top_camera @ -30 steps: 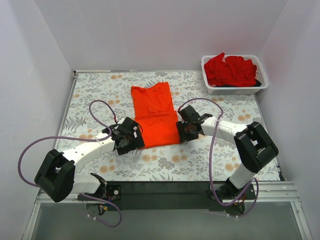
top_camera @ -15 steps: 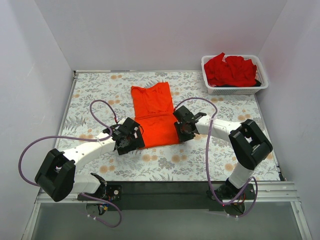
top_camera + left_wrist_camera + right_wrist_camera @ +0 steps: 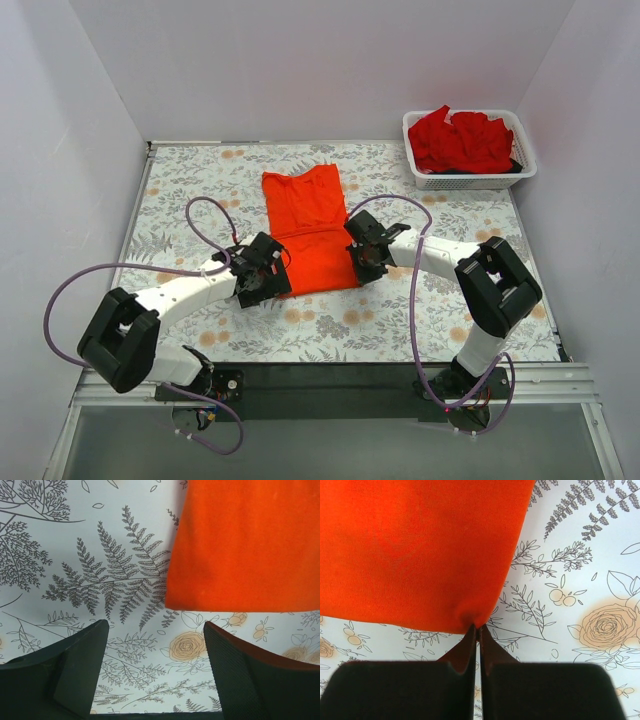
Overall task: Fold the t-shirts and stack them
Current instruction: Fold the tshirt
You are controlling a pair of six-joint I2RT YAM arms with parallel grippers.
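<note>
Jaws: right gripper [image 3: 478, 628] pinches the orange shirt [image 3: 420, 545] by a near corner; left gripper [image 3: 155, 625] gapes short of its corner, so it should grab next, then fold.

My top camera overlooks the whole bench [image 3: 200, 180] from the near side; both wrist cameras, close down, share the orange shirt [image 3: 245, 545] [image 3: 420, 545].

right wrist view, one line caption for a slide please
Right gripper pinched shut on a corner of the orange-red t-shirt lying on the floral table cover.
</note>
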